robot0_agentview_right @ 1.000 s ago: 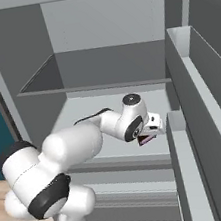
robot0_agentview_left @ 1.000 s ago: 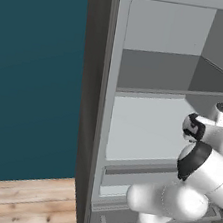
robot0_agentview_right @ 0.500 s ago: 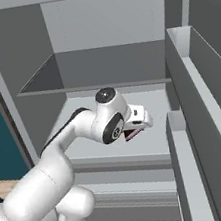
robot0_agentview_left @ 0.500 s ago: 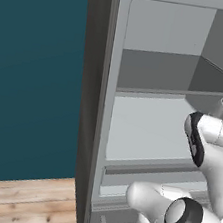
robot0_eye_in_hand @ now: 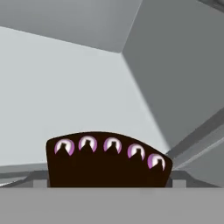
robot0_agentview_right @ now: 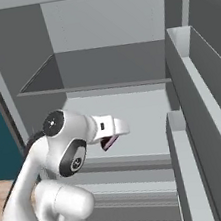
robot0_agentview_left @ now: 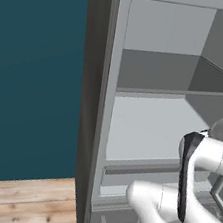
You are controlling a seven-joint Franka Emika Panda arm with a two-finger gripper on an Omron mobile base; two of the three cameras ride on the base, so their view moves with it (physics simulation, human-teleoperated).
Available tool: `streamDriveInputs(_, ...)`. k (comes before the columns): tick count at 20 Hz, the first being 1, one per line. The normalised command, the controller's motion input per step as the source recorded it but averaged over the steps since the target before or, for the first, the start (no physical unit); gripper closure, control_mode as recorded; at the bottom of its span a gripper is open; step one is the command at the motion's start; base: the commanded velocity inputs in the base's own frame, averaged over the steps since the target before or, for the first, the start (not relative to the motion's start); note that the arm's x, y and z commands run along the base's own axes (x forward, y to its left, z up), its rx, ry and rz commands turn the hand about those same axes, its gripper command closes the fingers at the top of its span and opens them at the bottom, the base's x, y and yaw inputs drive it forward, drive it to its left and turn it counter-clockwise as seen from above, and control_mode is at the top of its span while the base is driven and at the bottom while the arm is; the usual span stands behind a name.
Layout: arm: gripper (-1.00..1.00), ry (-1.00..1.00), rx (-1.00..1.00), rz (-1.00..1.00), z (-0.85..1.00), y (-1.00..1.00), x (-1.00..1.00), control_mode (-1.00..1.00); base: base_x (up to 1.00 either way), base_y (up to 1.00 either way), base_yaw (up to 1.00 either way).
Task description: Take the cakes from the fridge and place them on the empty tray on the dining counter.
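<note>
The chocolate cake is held at six o'clock in the hand view, between the wide-spread jaws of the gripper, above a pale shelf inside the open fridge. No readable writing is showing anywhere.

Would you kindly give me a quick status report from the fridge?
Gripper inside the fridge, over the lower shelf. Dark chocolate cake right at the fingers. Grip holding. Nothing in the way.
</note>
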Motion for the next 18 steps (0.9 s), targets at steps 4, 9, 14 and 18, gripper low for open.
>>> streamDriveInputs(4,1.0,-0.13,-0.14,0.06,1.0,0.4,-0.88,-1.0,0.0,0.0,0.0)
streamDriveInputs(9,1.0,-0.01,-0.13,0.11,1.0,0.36,-0.84,-1.0,0.0,0.0,0.0)
streamDriveInputs(14,1.0,0.06,-0.16,0.25,0.6,0.7,-1.0,-1.0,0.0,0.0,0.0)
streamDriveInputs(18,1.0,0.11,-0.02,0.15,0.14,0.69,-0.8,-1.0,0.0,0.0,0.0)
